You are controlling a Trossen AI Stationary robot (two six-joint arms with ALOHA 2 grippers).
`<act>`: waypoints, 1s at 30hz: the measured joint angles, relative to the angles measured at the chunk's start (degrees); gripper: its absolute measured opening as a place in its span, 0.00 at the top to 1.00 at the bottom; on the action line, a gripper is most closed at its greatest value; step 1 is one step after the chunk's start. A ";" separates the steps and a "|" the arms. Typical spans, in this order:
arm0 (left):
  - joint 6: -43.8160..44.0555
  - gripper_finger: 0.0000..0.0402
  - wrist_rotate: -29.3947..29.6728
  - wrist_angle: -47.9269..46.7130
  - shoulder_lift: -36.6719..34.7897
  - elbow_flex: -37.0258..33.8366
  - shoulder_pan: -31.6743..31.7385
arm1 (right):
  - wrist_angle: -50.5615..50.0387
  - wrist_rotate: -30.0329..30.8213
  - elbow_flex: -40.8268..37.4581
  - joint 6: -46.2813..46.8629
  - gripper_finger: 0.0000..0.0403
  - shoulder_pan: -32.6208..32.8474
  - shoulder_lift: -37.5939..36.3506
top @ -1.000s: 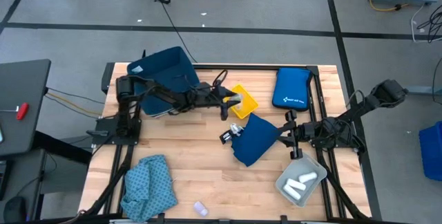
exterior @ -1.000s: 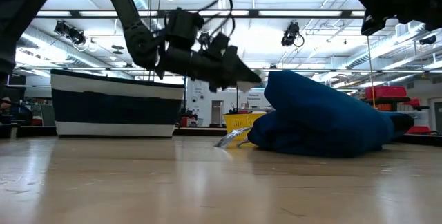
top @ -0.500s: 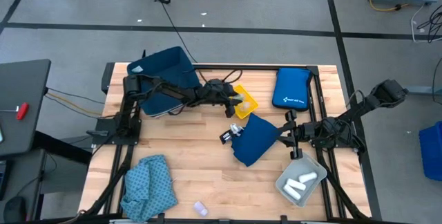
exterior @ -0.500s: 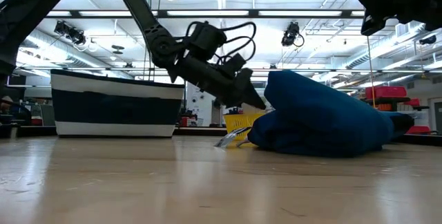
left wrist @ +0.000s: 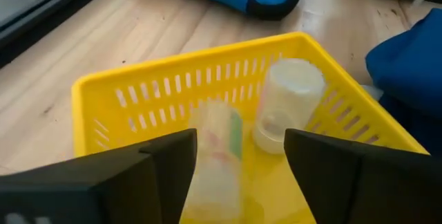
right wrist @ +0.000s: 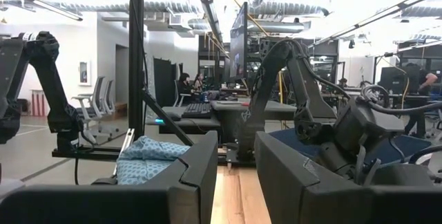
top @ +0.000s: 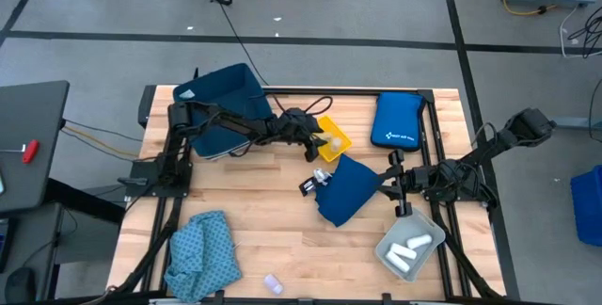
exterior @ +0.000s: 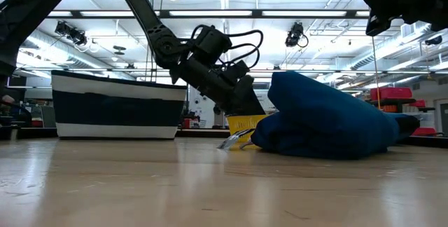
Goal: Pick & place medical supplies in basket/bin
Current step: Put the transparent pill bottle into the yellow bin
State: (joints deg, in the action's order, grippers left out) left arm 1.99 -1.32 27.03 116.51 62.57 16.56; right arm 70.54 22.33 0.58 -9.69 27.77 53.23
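Clear vial (left wrist: 215, 156) blurred between the spread fingers of the left gripper (left wrist: 238, 165) over the yellow basket (left wrist: 131, 92), second vial (left wrist: 286, 103) upright inside, no readable writing, right gripper (right wrist: 235, 172) parted, holding nothing, at table's right edge.

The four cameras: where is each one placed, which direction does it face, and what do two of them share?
High: overhead, straight down on the table; both arms show.
Low: at tabletop height, level across; left gripper over the yellow basket.
Left wrist: above the yellow basket, past its own open fingers.
Right wrist: faces across the table, own fingers apart.
Shared: high and low both show the navy cloth.
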 joint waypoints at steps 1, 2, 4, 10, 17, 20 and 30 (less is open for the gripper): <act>-0.16 0.44 -0.02 0.08 0.00 0.00 0.00 | -0.01 0.00 0.00 0.00 0.74 0.00 0.02; -0.59 0.44 -0.02 0.20 0.00 0.00 0.00 | 0.01 0.00 0.00 0.00 0.74 0.00 0.01; -1.49 0.44 -0.02 0.57 0.00 0.00 0.00 | -0.01 0.00 0.00 0.00 0.74 0.00 0.00; -4.22 0.45 -2.50 3.19 -0.38 0.00 -0.12 | 0.00 0.00 0.02 0.00 0.74 0.00 0.01; -7.22 0.45 -3.43 5.36 -4.70 -0.25 -3.43 | -0.39 0.00 0.02 0.00 0.74 0.01 0.01; -10.22 0.45 -3.37 6.44 -8.08 -1.17 -6.80 | -1.07 0.00 0.07 0.02 0.74 0.02 0.01; -15.49 0.45 5.89 11.43 -20.68 -14.14 -23.96 | -2.52 0.01 0.07 0.44 0.74 0.01 0.02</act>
State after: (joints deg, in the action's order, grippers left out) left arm -13.50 4.56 38.46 95.83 48.42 -7.41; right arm 68.02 22.33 0.64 -9.26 27.78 53.25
